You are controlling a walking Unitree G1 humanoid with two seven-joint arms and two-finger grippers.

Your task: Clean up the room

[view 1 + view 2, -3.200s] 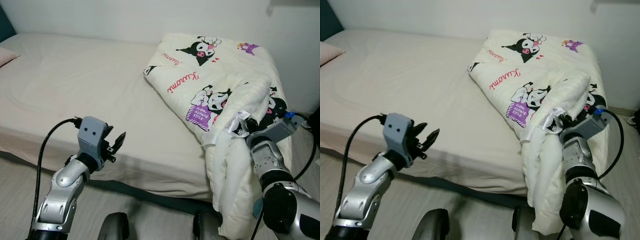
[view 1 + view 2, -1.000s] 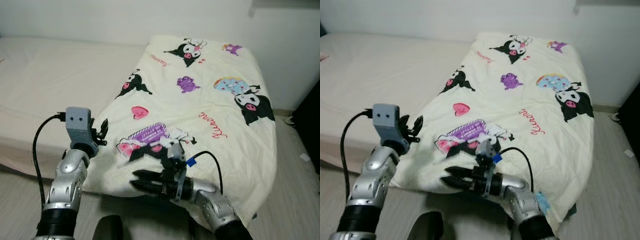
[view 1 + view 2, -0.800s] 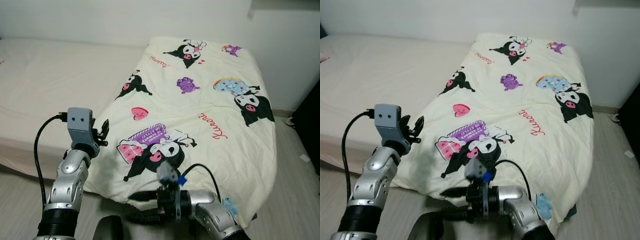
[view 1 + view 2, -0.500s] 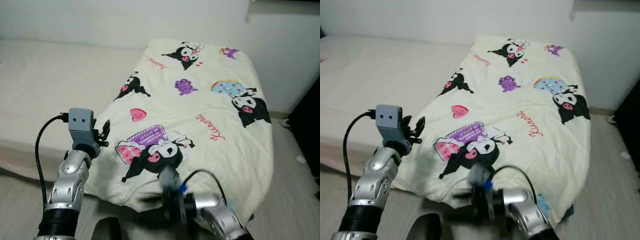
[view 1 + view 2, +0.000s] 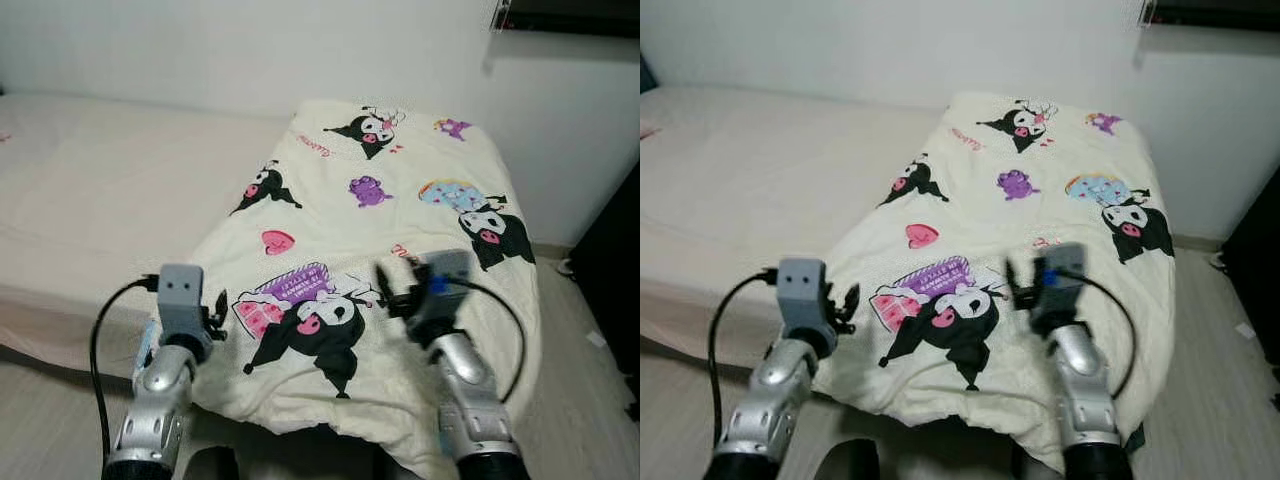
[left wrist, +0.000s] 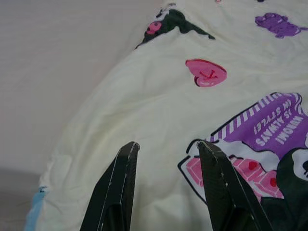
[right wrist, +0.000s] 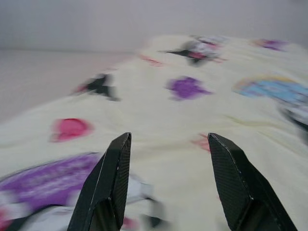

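- Cream quilt [image 5: 400, 230] printed with cartoon characters lies spread flat over the right part of the bed [image 5: 110, 190]; its near edge hangs over the bed's front side, its far end reaches the white wall [image 5: 250, 45].
- Beige sheet is bare to the left of the quilt.
- Dark furniture edge [image 5: 615, 290] stands at far right, beside the bed's end; pale floor [image 5: 40, 420] runs along the front.
- Left tool [image 5: 217, 305]: raised on a bent arm at the quilt's near left edge, pointing toward the purple-and-pink print [image 6: 262, 139]. In the left wrist view its two fingers [image 6: 118, 185] stand apart, holding nothing, well above the fabric.
- Right tool [image 5: 383, 283]: raised over the quilt's near middle, forearm upright, cable looping behind. In the right wrist view (blurred) the fingers [image 7: 108, 180] are spread wide and empty.
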